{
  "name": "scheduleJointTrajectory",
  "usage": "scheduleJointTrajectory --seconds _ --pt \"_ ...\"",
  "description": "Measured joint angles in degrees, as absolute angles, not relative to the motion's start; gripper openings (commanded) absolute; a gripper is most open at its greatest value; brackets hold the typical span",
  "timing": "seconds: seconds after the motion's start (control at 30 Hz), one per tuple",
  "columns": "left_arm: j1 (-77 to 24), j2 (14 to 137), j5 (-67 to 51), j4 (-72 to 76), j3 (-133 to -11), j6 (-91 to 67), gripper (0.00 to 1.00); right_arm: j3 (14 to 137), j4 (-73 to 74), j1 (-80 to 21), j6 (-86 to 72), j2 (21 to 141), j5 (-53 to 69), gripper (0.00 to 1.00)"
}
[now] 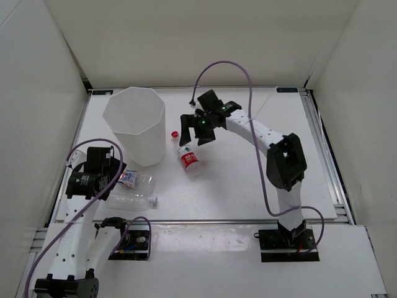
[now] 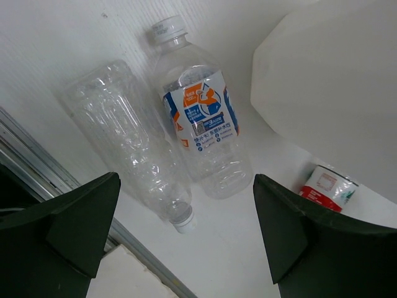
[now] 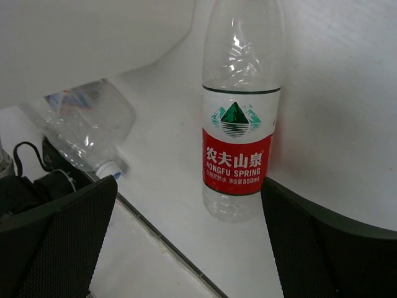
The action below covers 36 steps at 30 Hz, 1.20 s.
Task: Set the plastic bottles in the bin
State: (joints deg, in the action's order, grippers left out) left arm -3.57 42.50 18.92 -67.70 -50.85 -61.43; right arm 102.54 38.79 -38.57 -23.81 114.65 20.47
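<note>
The white faceted bin (image 1: 133, 124) stands upright at the back left; its wall also shows in the left wrist view (image 2: 329, 87) and the right wrist view (image 3: 93, 37). A red-labelled bottle (image 1: 189, 160) lies right of it, below my open, empty right gripper (image 1: 194, 132), and lies ahead of the open jaws (image 3: 239, 124). A blue-white labelled bottle (image 2: 198, 112) and a clear unlabelled bottle (image 2: 133, 149) lie side by side near the bin's foot (image 1: 133, 189). My left gripper (image 1: 115, 171) hovers open and empty above them.
A small red cap (image 1: 175, 133) sits on the red-labelled bottle's neck, between the bin and the right gripper. A metal rail (image 1: 205, 220) runs along the table's near edge, close to the clear bottle. White walls enclose the table.
</note>
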Motion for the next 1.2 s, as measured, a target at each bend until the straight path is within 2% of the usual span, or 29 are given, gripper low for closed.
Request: scheduleJointTrajectory --seconds 0.33,0.43,0.5,0.7,0.77,0.8,0.83,1.2 --pt "-3.57 45.69 17.61 -67.20 -51.79 -55.94 0.99 105.69 39.05 -41.43 -25.87 128.20 21.45 1.00" --pt "-3.57 44.91 17.82 -67.20 -51.81 -55.00 0.99 107.15 39.11 -41.28 -27.62 131.20 24.67 0.86" --pt "-3.57 44.16 18.00 -67.22 -51.81 -54.63 0.99 107.39 39.11 -41.36 -28.08 131.26 25.28 0.70" --pt "-3.57 43.16 18.24 -67.24 -51.92 -54.48 0.99 101.14 39.29 -41.65 -27.88 125.51 22.61 0.53" --pt "-3.57 43.09 18.22 -67.24 -51.92 -54.68 0.99 99.90 40.16 -41.74 -27.62 124.27 21.08 0.53" --pt "-3.57 43.07 18.20 -67.22 -51.90 -54.92 0.99 99.57 40.34 -41.76 -27.62 124.05 20.62 0.73" --pt "-3.57 43.05 18.17 -67.24 -51.88 -54.98 0.99 99.46 40.60 -41.76 -27.88 123.96 20.16 1.00" --pt "-3.57 42.68 18.17 -68.47 -51.79 -55.57 0.99 98.56 37.47 -41.93 -32.99 120.68 18.24 1.00"
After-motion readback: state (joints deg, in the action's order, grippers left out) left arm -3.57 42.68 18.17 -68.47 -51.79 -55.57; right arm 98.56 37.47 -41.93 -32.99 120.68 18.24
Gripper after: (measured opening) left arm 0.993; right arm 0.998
